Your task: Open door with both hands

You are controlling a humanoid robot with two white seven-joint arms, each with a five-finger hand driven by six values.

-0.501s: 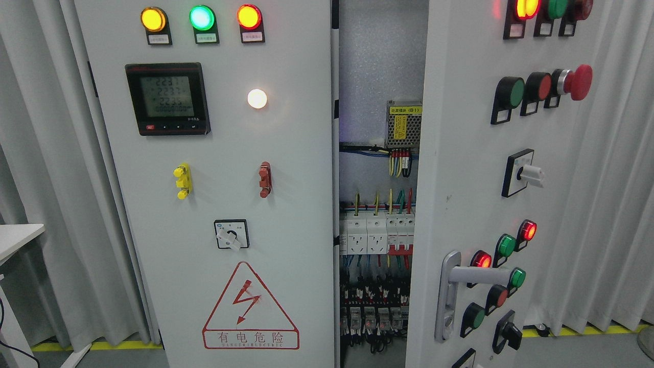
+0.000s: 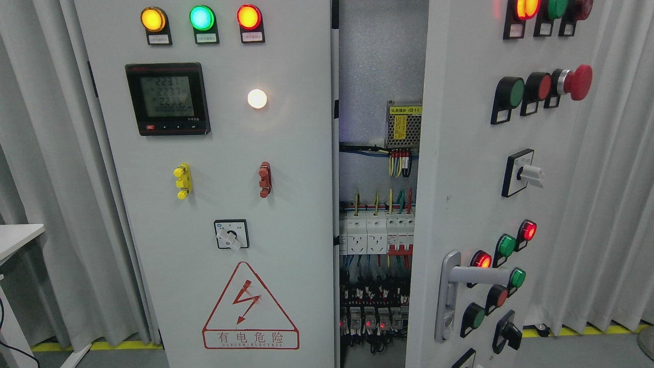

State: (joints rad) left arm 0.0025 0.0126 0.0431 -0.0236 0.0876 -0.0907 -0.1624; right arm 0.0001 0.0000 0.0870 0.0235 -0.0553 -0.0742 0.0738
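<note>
Neither hand is in view, so grip state cannot be told; right door (image 2: 460, 179) stands ajar, exposing live wiring (image 2: 378, 286) to stray fingers.

Grey curtains and a floor stripe around the scene

Pleated grey curtains (image 2: 46, 204) hang at the left, and more curtain (image 2: 613, 204) falls at the right. A white table corner (image 2: 15, 237) pokes in at the left edge. Yellow floor tape (image 2: 76, 346) runs along the curtain foot, showing again at the right (image 2: 587, 329).
</note>
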